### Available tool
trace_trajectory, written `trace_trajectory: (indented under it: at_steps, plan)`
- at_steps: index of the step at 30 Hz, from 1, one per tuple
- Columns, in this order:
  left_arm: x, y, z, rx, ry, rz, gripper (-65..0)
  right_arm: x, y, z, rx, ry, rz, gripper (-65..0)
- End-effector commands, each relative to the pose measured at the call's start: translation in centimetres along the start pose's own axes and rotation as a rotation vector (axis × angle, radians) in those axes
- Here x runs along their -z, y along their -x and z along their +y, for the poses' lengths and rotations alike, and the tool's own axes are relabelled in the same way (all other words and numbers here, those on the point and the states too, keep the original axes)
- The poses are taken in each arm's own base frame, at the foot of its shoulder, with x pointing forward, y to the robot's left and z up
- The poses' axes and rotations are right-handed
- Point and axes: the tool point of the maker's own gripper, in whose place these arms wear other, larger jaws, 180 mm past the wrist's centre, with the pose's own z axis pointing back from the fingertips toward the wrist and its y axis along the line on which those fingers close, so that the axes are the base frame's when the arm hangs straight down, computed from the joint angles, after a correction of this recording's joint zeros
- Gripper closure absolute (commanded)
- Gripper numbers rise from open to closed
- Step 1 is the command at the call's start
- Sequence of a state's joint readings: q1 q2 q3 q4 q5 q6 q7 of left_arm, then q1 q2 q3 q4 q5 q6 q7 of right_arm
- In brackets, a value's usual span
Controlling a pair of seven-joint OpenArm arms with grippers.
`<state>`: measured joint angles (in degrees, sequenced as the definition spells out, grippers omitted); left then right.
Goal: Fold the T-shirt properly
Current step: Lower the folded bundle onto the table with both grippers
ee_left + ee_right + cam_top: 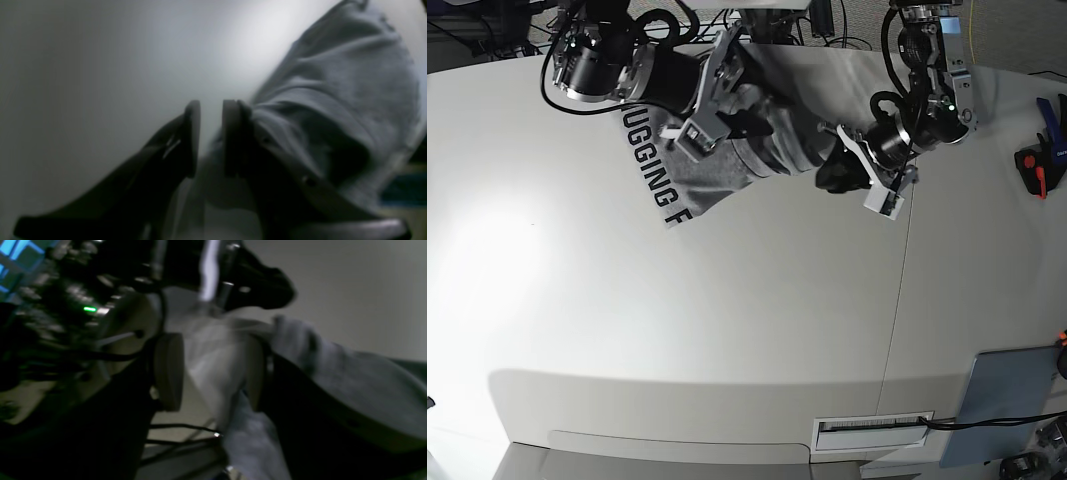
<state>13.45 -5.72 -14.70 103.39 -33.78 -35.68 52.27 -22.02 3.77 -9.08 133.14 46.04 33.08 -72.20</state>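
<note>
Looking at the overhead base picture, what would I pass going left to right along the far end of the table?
The claw of the right arm over the grey T-shirt, then the claw of the left arm, then the red and black tool near the table's right edge.

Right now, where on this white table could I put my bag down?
The white table is bare across its middle and near side, below the heather-grey lettered cotton T-shirt and left of the flat grey-blue panel. The far edge is crowded: both arms work over the shirt.
</note>
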Motion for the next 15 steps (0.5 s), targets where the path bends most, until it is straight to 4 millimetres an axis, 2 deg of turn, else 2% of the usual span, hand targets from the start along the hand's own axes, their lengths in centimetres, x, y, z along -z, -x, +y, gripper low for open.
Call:
trace_trajectory:
  at_steps: [1, 5, 9, 12, 15]
  plan:
    - [-0.2, -1.3, -1.0, 0.017, 0.048, -0.042, -13.0, -0.5, -1.1, -0.6, -0.021, 0.031, -0.042, -29.0]
    - [-0.4, -0.8, -2.6, -0.005, 0.140, -0.020, -13.0, -3.0, -1.2, -5.6, -0.023, 0.227, -0.040, -29.0]
    - [-0.4, -0.4, -2.9, -0.017, 0.150, -0.010, -13.0, -7.3, -1.3, -10.5, -0.033, 0.424, -0.039, -29.0]
    - [-0.6, 0.4, -3.1, -0.032, 0.155, 0.002, -13.0, -10.4, -1.0, -13.0, -0.054, 0.540, -0.015, -28.9]
    - [-1.0, 1.4, -4.5, -0.067, 0.218, 0.017, -12.8, -11.9, -0.9, -14.4, -0.067, 0.610, -0.004, -27.6]
